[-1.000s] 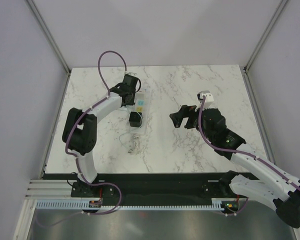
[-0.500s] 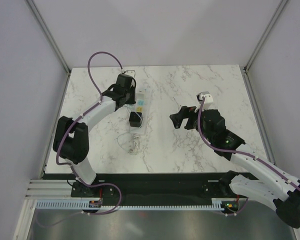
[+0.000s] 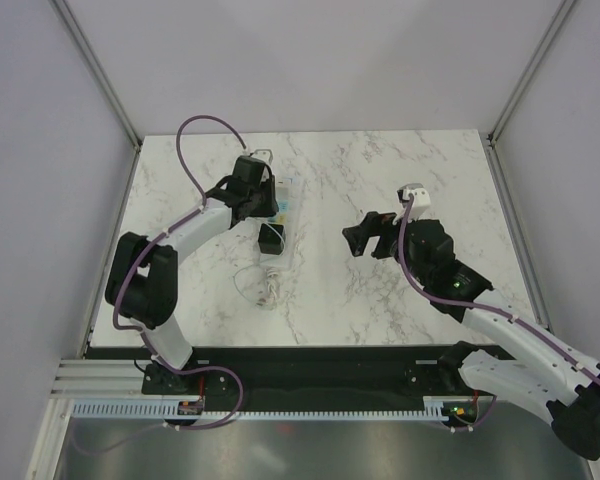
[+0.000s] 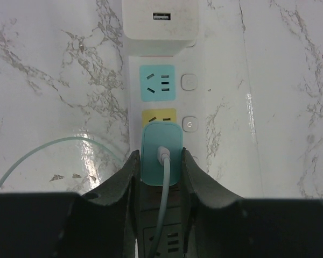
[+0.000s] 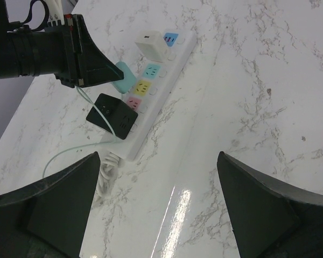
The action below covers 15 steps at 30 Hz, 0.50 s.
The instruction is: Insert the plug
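My left gripper [image 3: 254, 196] is shut on a teal plug [image 4: 160, 153] with a pale green cable [image 4: 37, 153]. It holds the plug over the white power strip [image 4: 194, 107], just below the yellow socket [image 4: 159, 115], where the pink socket [image 5: 132, 102] lies. I cannot tell whether the plug touches the strip. The plug also shows in the right wrist view [image 5: 124, 77] at the tip of the left gripper [image 5: 105, 72]. My right gripper [image 3: 365, 238] is open and empty above the table, to the right of the strip.
A white adapter [image 4: 160, 19] sits at the strip's far end, with a free teal socket [image 4: 156, 83] below it. A black adapter [image 5: 112, 115] sits at the near end. The strip's white cord [image 3: 270, 285] is coiled in front of it.
The left arm's elbow has swung to the left. The left gripper with the plug has moved a little nearer along the strip. The right arm has barely moved.
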Each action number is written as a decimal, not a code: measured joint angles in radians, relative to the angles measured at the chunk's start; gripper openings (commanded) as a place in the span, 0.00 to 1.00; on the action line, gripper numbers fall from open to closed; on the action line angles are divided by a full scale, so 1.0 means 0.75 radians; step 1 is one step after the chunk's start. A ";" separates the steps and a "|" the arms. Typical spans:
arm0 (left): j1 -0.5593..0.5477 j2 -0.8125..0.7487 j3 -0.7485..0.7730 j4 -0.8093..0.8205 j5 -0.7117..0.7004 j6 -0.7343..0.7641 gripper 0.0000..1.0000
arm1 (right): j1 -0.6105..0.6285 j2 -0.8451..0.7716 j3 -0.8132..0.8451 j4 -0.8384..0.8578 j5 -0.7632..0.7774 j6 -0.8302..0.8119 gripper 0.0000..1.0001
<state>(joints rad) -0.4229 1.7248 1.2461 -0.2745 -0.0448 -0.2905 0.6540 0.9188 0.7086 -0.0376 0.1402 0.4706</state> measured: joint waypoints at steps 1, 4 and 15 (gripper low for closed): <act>0.000 0.000 -0.009 0.006 0.007 -0.007 0.02 | -0.003 -0.003 -0.002 0.001 -0.001 -0.001 0.98; 0.000 0.000 -0.041 0.040 0.020 -0.022 0.02 | -0.011 -0.007 -0.010 0.002 -0.001 -0.001 0.98; 0.000 0.000 -0.101 0.174 0.031 -0.061 0.02 | -0.037 -0.027 -0.019 0.001 -0.001 -0.010 0.98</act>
<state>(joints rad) -0.4229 1.7248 1.1706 -0.1440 -0.0219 -0.3363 0.6266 0.8982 0.6941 -0.0368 0.1394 0.4633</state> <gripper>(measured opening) 0.328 0.979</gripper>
